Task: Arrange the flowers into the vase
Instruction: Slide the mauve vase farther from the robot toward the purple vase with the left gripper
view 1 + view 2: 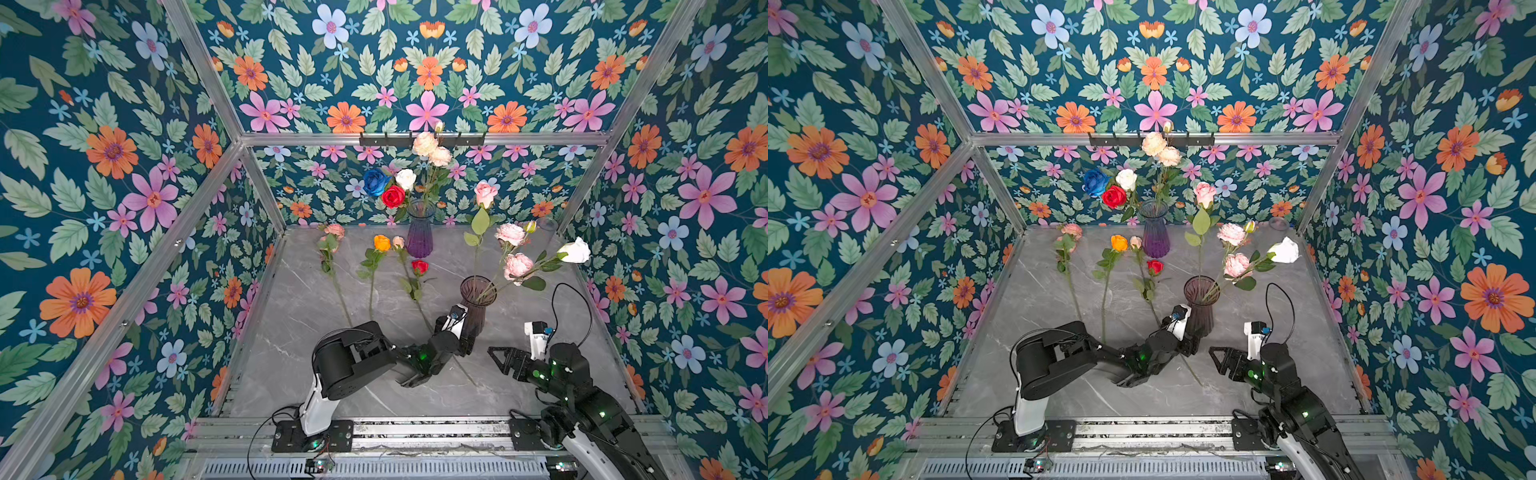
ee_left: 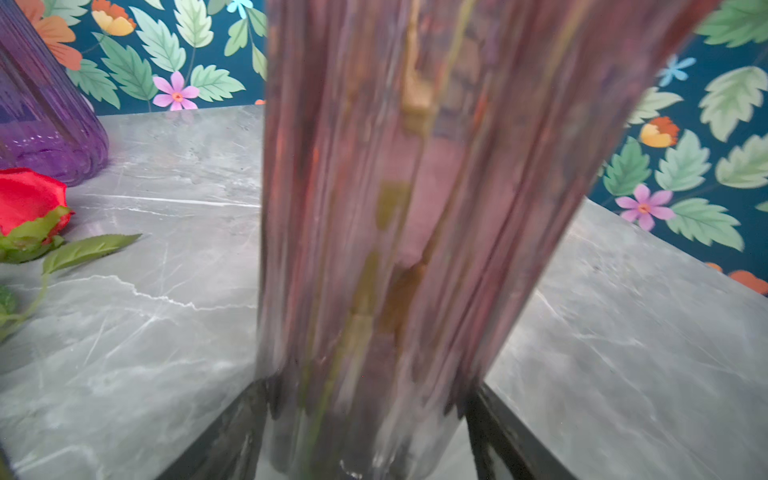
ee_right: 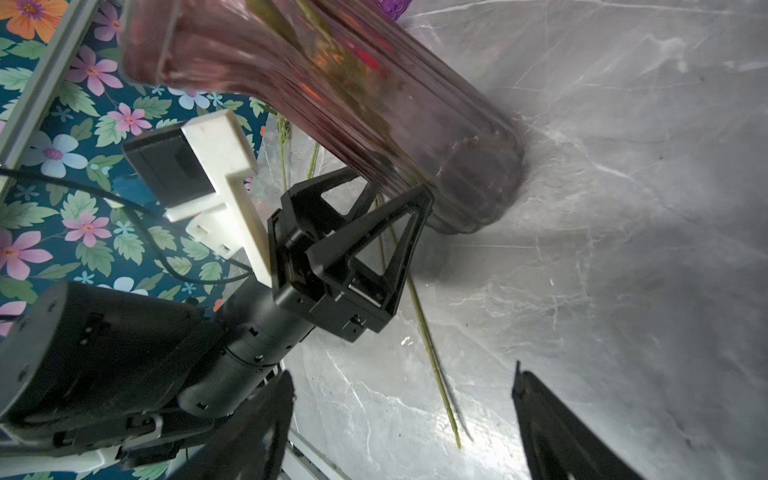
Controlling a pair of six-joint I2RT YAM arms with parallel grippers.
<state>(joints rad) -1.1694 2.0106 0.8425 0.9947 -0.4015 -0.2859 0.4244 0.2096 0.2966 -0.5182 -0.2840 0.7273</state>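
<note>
Black fingers [image 2: 232, 436] of your left gripper [image 1: 468, 341] sit one on each side of the smoky vase [image 1: 473, 309], low on its ribbed wall and pressed against the glass: a grasp on the vase, confirmed from the right wrist. Vase blurred in both wrist views; its base is at the grey marble table [image 1: 291, 340], front and right of centre. From its mouth rise a pink rose [image 1: 485, 193], pink peonies [image 1: 517, 266] and a white rose [image 1: 575, 250] leaning right. Your right gripper [image 1: 500, 360] hovers near the vase on its right, jaws spread wide, nothing between them. Left of the vase, loose flowers [image 1: 371, 261] lie flat, heads toward the back wall: peony spray [image 1: 333, 231], orange rose [image 1: 382, 243], peach bud [image 1: 398, 242], red rose [image 1: 419, 267]. One long stem [image 3: 430, 353] runs under your left arm. Purple vase [image 1: 419, 239] stands upright at back centre, well apart from the smoky one, holding a blue rose [image 1: 376, 181], crimson rose [image 1: 392, 196], pale rose [image 1: 406, 178] and cream peonies [image 1: 424, 144]. Floral wallpaper [image 1: 104, 166] covers the walls around.
</note>
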